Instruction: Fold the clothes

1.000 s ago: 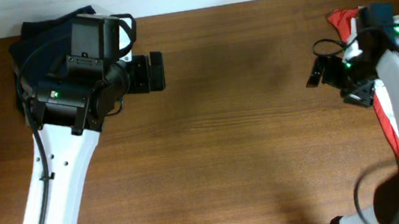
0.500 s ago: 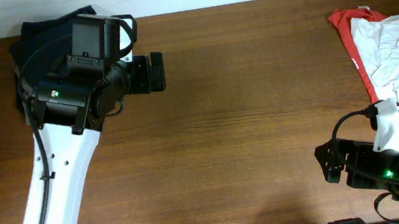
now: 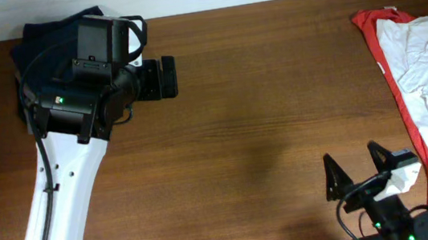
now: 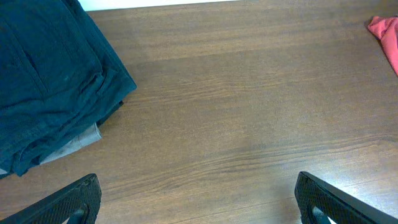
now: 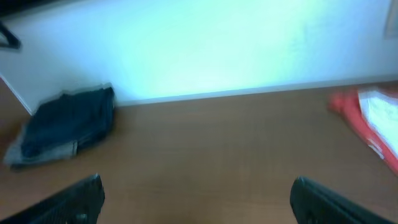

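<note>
A: Change noted?

B: A withdrawal on the right. A second back the right gripper [image 3: 352,165] was recorded over the pile at the table's right edge. Half a second back it was lower right. Now it is seen at the near edge, pointed across the table [image 3: 262,114].

A: Anything carried off?

B: Nothing. The jaws are spread wide in the overhead and right wrist views, with only bare wood between them. The red garment [image 3: 369,25] and the white garments [image 3: 425,55] are left at the right edge. The white is laid lengthwise over the red, rumpled and not folded.

A: Left side?

B: No movement logged. The left gripper [image 4: 196,205] is also held fully apart and empty, above bare wood near the navy-blue shorts [image 4: 50,74]. Those are stacked at the far-left corner, with a strip of grey-khaki shorts [image 4: 81,142] showing beneath.

A: Reading for the task?

B: The navy stack is judged done. The right-hand pile is judged work outstanding, since nothing has been drawn to the middle of the table where a fold could be made. The retreat is read as a pause or reset between garments, though that cannot be confirmed. A fresh reach to the pile would be needed, and the white layer would likely have to be parted from the red first.
</note>
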Action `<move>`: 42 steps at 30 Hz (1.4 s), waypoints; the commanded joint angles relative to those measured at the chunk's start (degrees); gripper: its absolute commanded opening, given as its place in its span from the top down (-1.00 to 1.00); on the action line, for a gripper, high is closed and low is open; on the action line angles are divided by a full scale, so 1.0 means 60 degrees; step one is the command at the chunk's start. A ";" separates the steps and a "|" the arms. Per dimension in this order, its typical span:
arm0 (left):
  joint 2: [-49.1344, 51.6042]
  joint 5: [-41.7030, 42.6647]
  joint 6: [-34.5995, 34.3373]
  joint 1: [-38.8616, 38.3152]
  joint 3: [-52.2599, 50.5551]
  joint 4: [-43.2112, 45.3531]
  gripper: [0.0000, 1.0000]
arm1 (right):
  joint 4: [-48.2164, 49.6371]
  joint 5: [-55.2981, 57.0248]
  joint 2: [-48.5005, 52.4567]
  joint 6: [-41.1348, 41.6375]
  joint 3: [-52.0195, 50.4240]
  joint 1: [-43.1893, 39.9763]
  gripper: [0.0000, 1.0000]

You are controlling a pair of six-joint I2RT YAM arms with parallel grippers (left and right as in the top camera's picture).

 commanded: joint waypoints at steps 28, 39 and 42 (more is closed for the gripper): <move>-0.0022 0.0069 -0.0113 -0.0029 -0.0018 -0.0011 -0.98 | 0.4750 0.0284 -0.0197 -0.0885 -0.4488 -0.1326 -0.97; -0.0022 0.0069 -0.0113 -0.0029 -0.0018 -0.0011 -0.98 | 0.4750 0.0284 -0.0197 -0.0885 -0.4488 -0.1326 -0.97; -0.0022 0.0069 -0.0109 -0.0029 -0.0018 -0.0011 -0.98 | 0.4750 0.0284 -0.0197 -0.0885 -0.4488 -0.1326 -0.97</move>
